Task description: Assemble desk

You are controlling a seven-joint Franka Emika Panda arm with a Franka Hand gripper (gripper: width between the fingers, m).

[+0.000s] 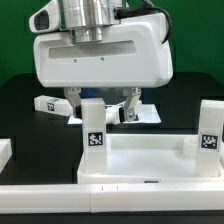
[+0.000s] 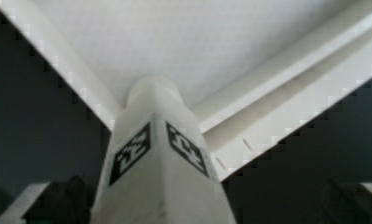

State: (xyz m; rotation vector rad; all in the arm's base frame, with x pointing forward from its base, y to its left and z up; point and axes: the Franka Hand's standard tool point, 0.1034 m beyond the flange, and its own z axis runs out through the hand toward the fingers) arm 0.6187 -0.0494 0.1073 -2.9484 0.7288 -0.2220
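Observation:
The white desk tabletop (image 1: pixel 150 165) lies in the foreground of the exterior view, rim up. Two white square legs stand upright in its corner sockets, one on the exterior view's left (image 1: pixel 93 128) and one on its right (image 1: pixel 208 135), each showing a black-and-white tag. My gripper (image 1: pixel 102 106) hangs just behind and above the left leg. In the wrist view that leg (image 2: pixel 162 150) rises between my dark fingers (image 2: pixel 58 202), with a gap on each side, and the tabletop (image 2: pixel 201 40) lies beyond it. The gripper (image 2: pixel 215 208) is open and holds nothing.
Two more tagged white parts lie on the black table behind the tabletop, one at the exterior view's left (image 1: pixel 45 103) and one near the middle (image 1: pixel 146 114). A white block (image 1: pixel 5 152) shows at the left edge. A green wall stands behind.

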